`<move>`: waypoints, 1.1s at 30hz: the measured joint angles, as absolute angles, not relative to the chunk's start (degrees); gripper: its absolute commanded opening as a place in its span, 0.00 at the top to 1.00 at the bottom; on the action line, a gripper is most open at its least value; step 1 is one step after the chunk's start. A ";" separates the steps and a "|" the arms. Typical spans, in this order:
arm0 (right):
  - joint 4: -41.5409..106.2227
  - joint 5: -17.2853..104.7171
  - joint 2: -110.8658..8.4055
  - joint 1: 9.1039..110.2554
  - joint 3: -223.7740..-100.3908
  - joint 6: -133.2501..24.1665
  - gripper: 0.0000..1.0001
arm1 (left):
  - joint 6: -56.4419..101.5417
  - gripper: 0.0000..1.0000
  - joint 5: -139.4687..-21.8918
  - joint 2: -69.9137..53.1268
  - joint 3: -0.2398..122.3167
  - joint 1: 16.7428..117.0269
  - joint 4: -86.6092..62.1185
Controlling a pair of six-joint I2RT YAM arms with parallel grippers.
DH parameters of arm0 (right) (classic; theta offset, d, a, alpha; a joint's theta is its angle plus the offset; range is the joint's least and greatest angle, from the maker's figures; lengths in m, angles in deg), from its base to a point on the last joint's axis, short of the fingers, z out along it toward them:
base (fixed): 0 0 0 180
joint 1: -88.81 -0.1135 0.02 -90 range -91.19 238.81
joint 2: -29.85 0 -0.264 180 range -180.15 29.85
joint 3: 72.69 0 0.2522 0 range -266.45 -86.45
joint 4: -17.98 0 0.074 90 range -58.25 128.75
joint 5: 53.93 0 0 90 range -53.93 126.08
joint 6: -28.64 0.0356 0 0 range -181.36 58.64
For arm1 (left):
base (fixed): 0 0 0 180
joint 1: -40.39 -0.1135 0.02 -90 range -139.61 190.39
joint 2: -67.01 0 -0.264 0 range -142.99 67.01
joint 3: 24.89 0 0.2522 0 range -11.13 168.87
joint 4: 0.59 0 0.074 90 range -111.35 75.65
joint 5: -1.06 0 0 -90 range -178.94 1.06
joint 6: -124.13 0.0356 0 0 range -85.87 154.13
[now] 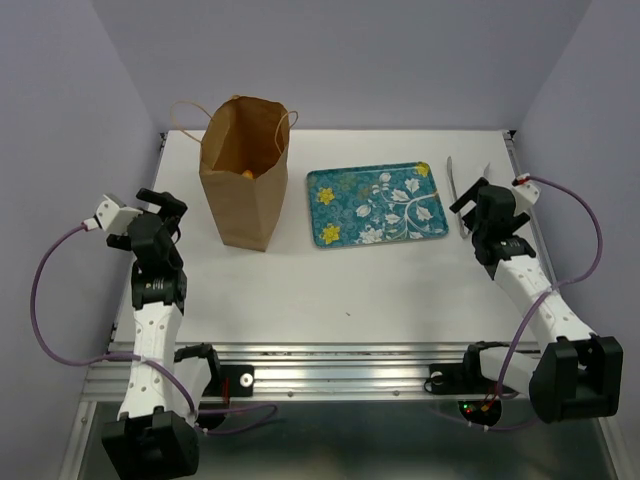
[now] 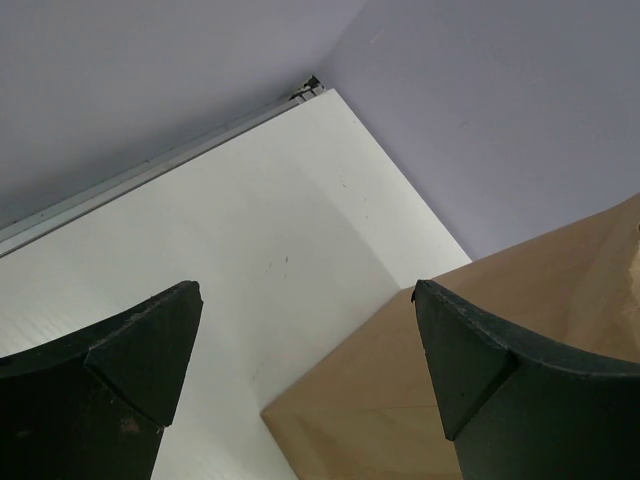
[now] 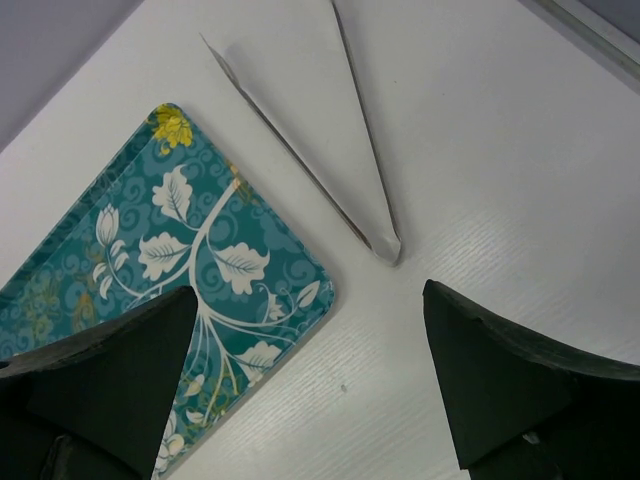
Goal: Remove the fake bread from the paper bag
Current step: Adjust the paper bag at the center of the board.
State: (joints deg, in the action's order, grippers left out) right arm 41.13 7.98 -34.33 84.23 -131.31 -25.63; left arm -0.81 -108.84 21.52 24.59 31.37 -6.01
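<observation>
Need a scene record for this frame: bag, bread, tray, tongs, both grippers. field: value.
paper bag: upright, mouth open, far left of table
fake bread: orange piece visible inside bag; count hidden
tray: teal floral, nothing on it, right of bag
tongs: flat on table, right of tray
left gripper: open, empty, beside bag
right gripper: open, empty, by tongs and tray corner

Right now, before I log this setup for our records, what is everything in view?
paper bag: one, brown, upright at the table's far left
fake bread: one piece showing, orange, inside the bag
tray: one, teal floral, right of the bag
tongs: one pair, silver, lying right of the tray
table: one, white
left fingers: two, black, open, beside the bag
right fingers: two, black, open, above the tray's edge and the tongs
</observation>
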 measured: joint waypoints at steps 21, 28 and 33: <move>28.59 14.45 -35.16 84.23 -128.84 -29.33 0.00 | 5.03 0.01 -80.52 11.24 43.68 31.39 -1.27; 27.08 16.24 -35.01 84.23 -128.84 -31.20 0.00 | 10.78 0.01 -72.12 -3.27 53.07 31.37 -4.28; 26.97 17.07 -34.90 84.23 -128.82 -32.06 0.00 | 16.06 0.01 -66.09 -11.20 58.34 31.37 -6.86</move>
State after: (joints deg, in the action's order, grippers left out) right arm 26.97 17.07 -34.90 84.23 -128.82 -32.06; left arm 16.06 -66.09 -11.20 58.34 31.37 -6.86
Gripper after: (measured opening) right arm 0.997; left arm 0.986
